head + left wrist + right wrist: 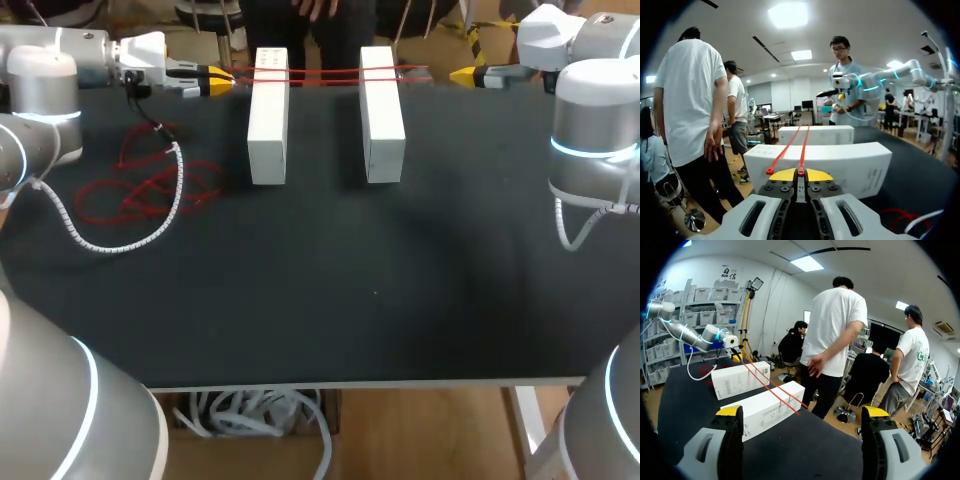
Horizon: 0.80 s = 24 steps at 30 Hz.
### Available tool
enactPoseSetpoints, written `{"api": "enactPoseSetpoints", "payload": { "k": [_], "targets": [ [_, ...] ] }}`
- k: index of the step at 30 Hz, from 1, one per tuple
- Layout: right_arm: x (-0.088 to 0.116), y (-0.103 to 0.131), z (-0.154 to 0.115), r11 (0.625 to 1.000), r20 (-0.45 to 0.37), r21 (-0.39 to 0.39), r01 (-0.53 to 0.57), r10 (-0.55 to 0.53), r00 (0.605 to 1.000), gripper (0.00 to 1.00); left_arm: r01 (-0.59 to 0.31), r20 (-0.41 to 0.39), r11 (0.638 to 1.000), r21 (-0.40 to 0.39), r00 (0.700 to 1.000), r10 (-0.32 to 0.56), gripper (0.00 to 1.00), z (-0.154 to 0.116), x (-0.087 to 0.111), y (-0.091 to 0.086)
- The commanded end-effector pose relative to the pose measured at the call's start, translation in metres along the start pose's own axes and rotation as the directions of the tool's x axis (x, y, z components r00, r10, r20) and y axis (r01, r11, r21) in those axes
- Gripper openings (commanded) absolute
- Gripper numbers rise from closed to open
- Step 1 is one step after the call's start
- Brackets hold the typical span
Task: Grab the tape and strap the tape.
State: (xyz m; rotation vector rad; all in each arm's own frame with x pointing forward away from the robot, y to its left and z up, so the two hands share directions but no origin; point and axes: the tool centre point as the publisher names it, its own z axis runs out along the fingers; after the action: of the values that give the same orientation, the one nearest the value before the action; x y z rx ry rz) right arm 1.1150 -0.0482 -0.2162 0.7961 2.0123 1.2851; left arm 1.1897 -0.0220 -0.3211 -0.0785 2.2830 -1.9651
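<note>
Where the table (380,300) ends, far side: tape (325,73), two red strands over two white boxes (268,115)
Left gripper (220,80): clenched on tape
Right gripper (462,74): released, near tape

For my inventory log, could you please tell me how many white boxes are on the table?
2. The left box and the right box lie side by side, apart, with red tape stretched across their far ends. None looks hidden.
</note>
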Motion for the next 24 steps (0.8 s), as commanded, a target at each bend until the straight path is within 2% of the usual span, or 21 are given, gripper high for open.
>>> {"api": "enactPoseSetpoints", "payload": {
  "k": [1,6,13,19,24],
  "targets": [
    [0.000,0.000,-0.001,1.000,-0.002,-0.002,0.000,0.000,1.000,1.00,0.003,-0.022,1.000,0.007,1.000,-0.003,0.00,0.001,-0.007,0.004],
    [0.000,0.000,-0.001,1.000,-0.002,-0.002,0.000,0.000,1.000,1.00,0.006,-0.028,0.999,0.041,1.000,-0.005,0.00,0.004,-0.005,0.001],
    [0.000,0.000,-0.001,1.000,-0.002,-0.002,0.000,0.000,1.000,1.00,-0.009,0.037,0.968,0.249,0.999,0.000,0.00,0.003,0.012,-0.010],
    [0.000,0.000,-0.001,1.000,-0.002,-0.002,0.000,0.000,1.000,1.00,-0.062,0.085,0.937,0.345,0.996,0.035,0.00,0.002,0.035,-0.031],
    [0.000,0.000,-0.001,1.000,-0.002,-0.002,0.000,0.000,1.000,1.00,-0.075,0.103,0.930,0.360,0.994,0.041,0.00,0.003,0.054,-0.056]
  ]
}}
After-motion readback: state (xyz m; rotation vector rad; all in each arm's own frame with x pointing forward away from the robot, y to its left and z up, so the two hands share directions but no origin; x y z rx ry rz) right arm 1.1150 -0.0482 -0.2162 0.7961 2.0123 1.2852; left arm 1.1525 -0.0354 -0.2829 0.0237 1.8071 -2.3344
